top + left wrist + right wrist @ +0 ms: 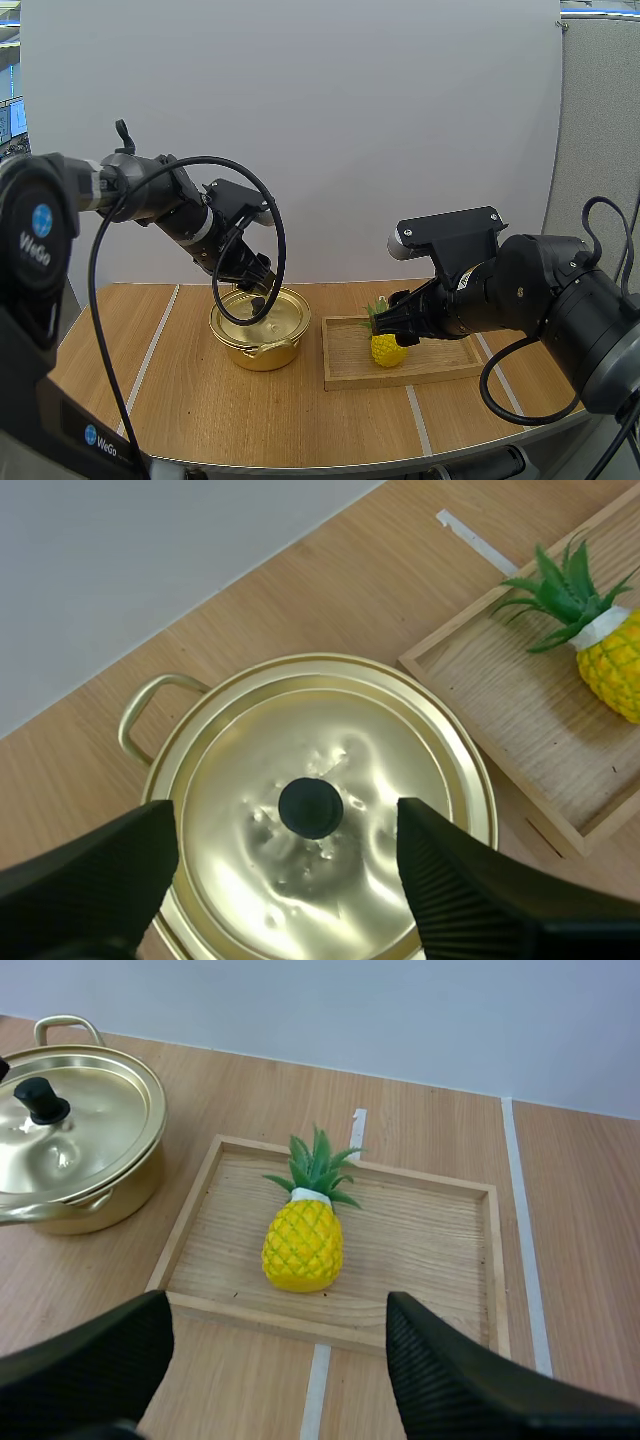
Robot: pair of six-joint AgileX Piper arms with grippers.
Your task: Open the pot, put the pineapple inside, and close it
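Left tool (288,820) spread over pot (450,740), pineapple (388,350) half-hidden

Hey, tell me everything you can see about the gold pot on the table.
The pot is shallow, round and of shiny gold-coloured metal. It stands upright on the wooden table, beside the wooden tray but apart from it. Its lid is on, with a black knob at the centre. A loop handle sticks out from the side. The left tool hangs open over the lid, one finger to each side of the knob, not pinching it.
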